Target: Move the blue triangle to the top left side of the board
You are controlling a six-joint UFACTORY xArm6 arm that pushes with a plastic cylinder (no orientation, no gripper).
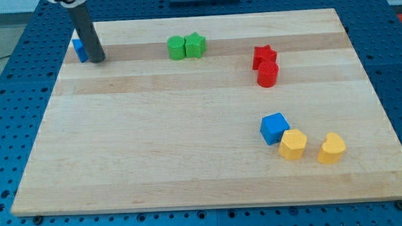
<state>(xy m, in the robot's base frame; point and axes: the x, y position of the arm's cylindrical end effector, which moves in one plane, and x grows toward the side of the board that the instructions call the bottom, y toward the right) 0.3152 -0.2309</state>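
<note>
The blue triangle [79, 49] lies near the top left corner of the wooden board [155, 141], mostly hidden behind my rod. My tip [98, 61] rests on the board just to the right of the triangle, touching or nearly touching it.
Two green blocks [186, 46] sit side by side at the top middle. A red star [265, 55] and a red cylinder [268, 75] sit at the upper right. A blue cube [274, 128], a yellow hexagon [293, 144] and a yellow heart-like block [331, 149] lie at the lower right.
</note>
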